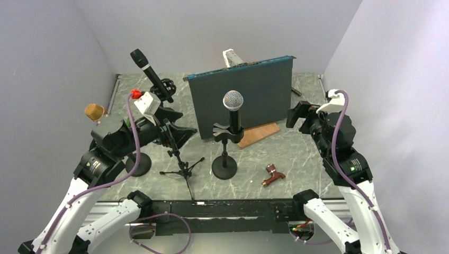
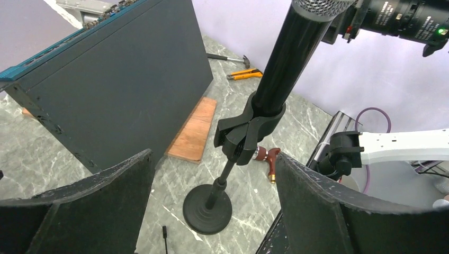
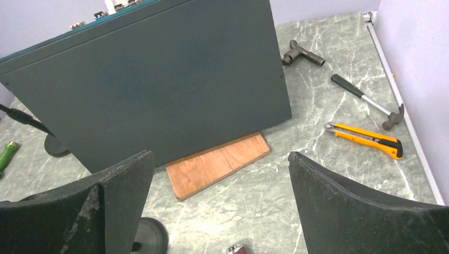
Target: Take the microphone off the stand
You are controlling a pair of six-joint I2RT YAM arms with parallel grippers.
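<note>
Both my left gripper (image 2: pixel 213 154) and right gripper (image 3: pixel 219 154) hang open, the microphone (image 2: pixel 288 58) standing in the clip (image 2: pixel 249 132) of its stand (image 2: pixel 207 209) just ahead of the left one: stiff, smooth, top-heavy, I judge, best gripped on the barrel above the clip.

Bright, even overhead light, soft faint shadows, sharp focus, slight wide-angle edge distortion.
</note>
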